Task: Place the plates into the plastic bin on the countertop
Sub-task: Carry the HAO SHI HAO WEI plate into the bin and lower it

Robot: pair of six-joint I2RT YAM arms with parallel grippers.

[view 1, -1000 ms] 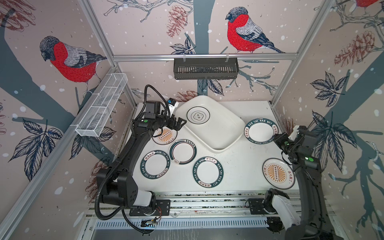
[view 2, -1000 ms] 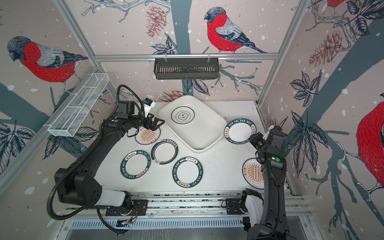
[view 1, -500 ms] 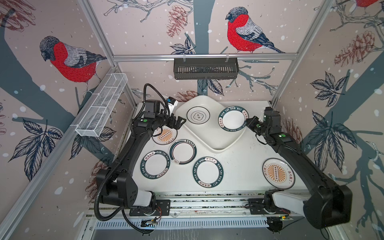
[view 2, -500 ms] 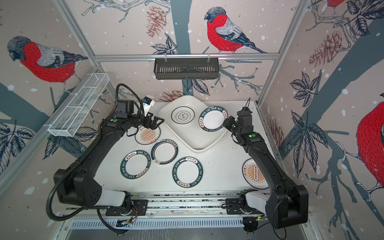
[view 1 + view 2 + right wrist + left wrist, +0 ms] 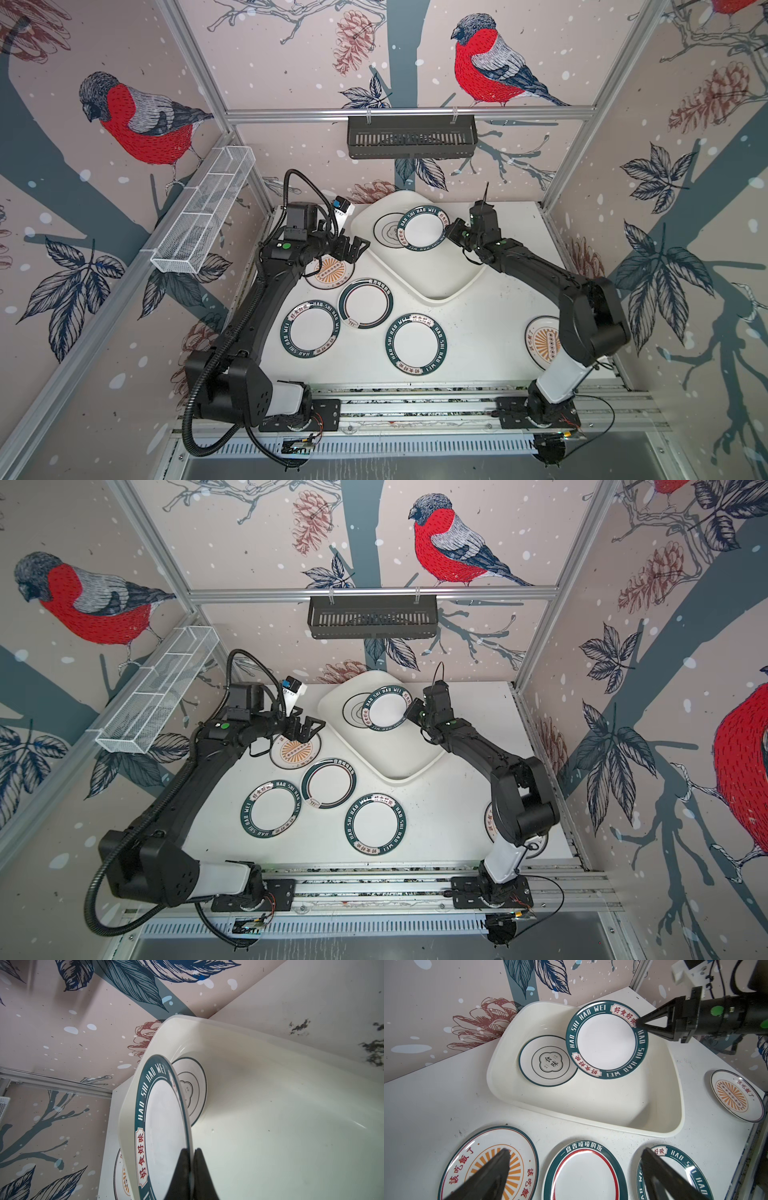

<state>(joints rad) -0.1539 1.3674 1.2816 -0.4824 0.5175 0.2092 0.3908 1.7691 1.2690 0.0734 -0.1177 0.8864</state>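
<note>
My right gripper [image 5: 451, 235] [image 5: 192, 1151] is shut on the rim of a teal lettered plate [image 5: 424, 230] [image 5: 606, 1040]. It holds the plate tilted over the white plastic bin [image 5: 432, 274] [image 5: 591, 1103], partly above a thin-ringed plate [image 5: 386, 232] [image 5: 548, 1061] lying in the bin. My left gripper [image 5: 357, 249] [image 5: 576, 1151] hangs open and empty above an orange sunburst plate [image 5: 328, 272] left of the bin. On the countertop [image 5: 478, 332] lie a red-ringed plate [image 5: 365, 303], two teal lettered plates [image 5: 309, 334] [image 5: 415, 345] and another sunburst plate [image 5: 544, 343] partly behind the right arm.
A black slotted basket [image 5: 411, 141] hangs on the back rail. A white wire basket [image 5: 203, 224] hangs on the left frame. Patterned walls and aluminium posts close in the countertop, and the arm bases stand on the front rail [image 5: 415, 405].
The right arm has carried the teal lettered plate from the right side of the countertop leftward to over the bin. The left arm has hardly moved.
</note>
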